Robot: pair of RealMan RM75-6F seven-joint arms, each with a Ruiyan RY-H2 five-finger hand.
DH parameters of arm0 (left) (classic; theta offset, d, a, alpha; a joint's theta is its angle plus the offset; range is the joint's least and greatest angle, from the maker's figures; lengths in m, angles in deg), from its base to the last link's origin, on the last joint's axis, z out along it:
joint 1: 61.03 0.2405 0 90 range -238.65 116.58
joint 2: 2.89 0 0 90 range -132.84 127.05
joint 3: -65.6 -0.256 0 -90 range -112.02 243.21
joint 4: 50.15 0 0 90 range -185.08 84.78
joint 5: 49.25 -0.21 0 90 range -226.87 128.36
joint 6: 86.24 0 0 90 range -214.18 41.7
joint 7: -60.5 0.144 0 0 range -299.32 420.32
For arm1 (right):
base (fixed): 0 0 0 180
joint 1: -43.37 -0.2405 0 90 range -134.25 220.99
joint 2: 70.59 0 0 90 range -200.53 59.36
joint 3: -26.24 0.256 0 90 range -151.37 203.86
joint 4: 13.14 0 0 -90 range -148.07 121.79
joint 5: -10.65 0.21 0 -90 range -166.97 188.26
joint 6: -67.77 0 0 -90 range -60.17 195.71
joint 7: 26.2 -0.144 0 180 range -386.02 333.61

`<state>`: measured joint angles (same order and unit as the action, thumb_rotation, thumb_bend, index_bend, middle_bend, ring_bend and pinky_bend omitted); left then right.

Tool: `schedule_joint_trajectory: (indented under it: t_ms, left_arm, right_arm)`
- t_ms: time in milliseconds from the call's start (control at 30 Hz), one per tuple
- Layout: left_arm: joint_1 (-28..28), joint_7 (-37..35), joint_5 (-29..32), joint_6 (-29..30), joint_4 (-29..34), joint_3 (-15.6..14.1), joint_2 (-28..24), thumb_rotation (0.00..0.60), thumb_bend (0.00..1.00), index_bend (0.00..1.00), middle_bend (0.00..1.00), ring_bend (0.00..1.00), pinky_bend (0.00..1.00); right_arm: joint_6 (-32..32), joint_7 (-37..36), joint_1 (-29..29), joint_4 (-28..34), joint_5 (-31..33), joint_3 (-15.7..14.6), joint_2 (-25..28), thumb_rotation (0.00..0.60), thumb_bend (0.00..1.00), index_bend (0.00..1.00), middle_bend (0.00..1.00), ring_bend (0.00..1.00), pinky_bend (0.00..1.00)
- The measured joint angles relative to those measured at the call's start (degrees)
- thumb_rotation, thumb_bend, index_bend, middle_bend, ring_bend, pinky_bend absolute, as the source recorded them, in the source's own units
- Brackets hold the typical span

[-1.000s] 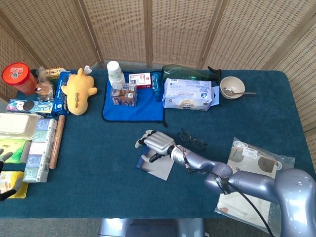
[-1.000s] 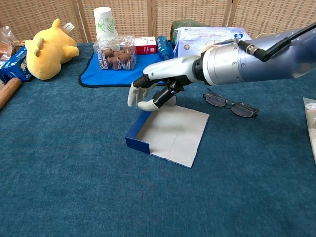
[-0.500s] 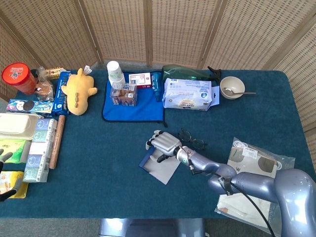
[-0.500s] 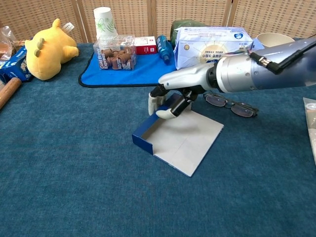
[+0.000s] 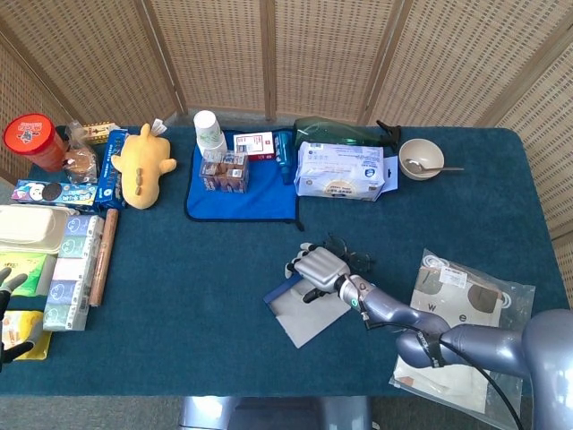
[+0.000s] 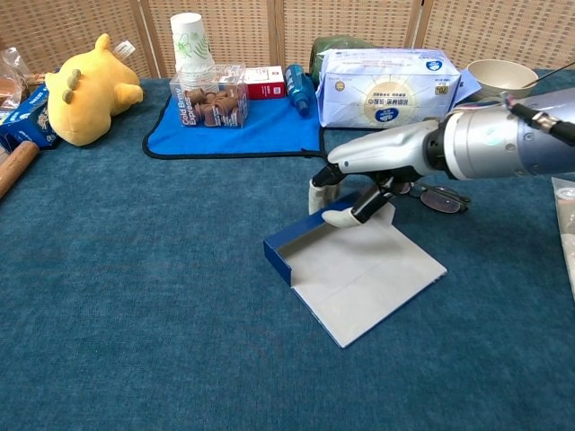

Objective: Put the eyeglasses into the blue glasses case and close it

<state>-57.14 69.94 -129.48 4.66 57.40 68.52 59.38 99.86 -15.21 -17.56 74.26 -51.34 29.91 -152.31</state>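
The blue glasses case (image 6: 368, 278) lies open and flat on the teal cloth, its grey inside facing up and a low blue wall on its left. My right hand (image 6: 352, 199) grips the case's far edge, with fingers curled over it and the thumb on the grey inside. In the head view the right hand (image 5: 320, 267) sits at the upper end of the case (image 5: 309, 315). The eyeglasses (image 6: 438, 197) lie folded on the cloth just behind and to the right of that hand, partly hidden by the arm; the eyeglasses (image 5: 355, 260) also show from above. My left hand (image 5: 7, 313) peeks in at the left edge, fingers apart.
A blue mat (image 5: 260, 193) holds a paper cup (image 5: 209, 132) and small boxes. A tissue pack (image 5: 340, 170) and a bowl (image 5: 421, 157) stand at the back. A yellow plush (image 5: 143, 163) and packets line the left. Plastic bags (image 5: 466, 296) lie at the right.
My right hand has drawn the open case to the right and a little nearer, turning it, so it now lies close beside the eyeglasses. The left hand has stayed put.
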Motion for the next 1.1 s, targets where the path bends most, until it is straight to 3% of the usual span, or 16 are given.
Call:
schedule_joint_trajectory:
  t_ms: [133, 400, 567, 833, 1100]
  left_arm:
    - [0.01, 0.08, -0.19, 0.12, 0.10, -0.10, -0.04, 0.600, 0.30, 0.16, 0.10, 0.00, 0.00]
    - [-0.17, 0.32, -0.72, 0.27, 0.47, -0.11, -0.11, 0.600, 0.29, 0.16, 0.10, 0.00, 0.00]
    - [-0.28, 0.48, -1.16, 0.62, 0.66, 0.03, -0.27, 0.600, 0.29, 0.16, 0.10, 0.00, 0.00]
    - [-0.55, 0.44, -1.46, 0.32, 0.64, -0.12, -0.30, 0.600, 0.30, 0.16, 0.10, 0.00, 0.00]
    - [-0.45, 0.38, -1.56, 0.56, 0.68, -0.26, -0.51, 0.600, 0.30, 0.16, 0.10, 0.00, 0.00]
  right_arm:
    - [1.64, 0.82, 0.53, 1.73, 1.02, -0.26, 0.90, 0.192, 0.49, 0.29, 0.32, 0.22, 0.12]
    - [6.55, -3.30, 2.66, 3.48, -2.23, 2.55, 1.75, 0.211, 0.47, 0.27, 0.28, 0.21, 0.12]
    - [10.50, -5.05, 4.36, 3.10, -3.15, 4.37, 2.32, 0.341, 0.47, 0.27, 0.28, 0.21, 0.12]
    - [14.31, -4.06, 7.25, -2.18, 1.13, 5.03, 0.90, 0.420, 0.45, 0.27, 0.28, 0.21, 0.13]
    - [15.05, -1.93, 8.44, -7.10, 4.00, 5.23, -2.77, 0.519, 0.24, 0.24, 0.27, 0.19, 0.14]
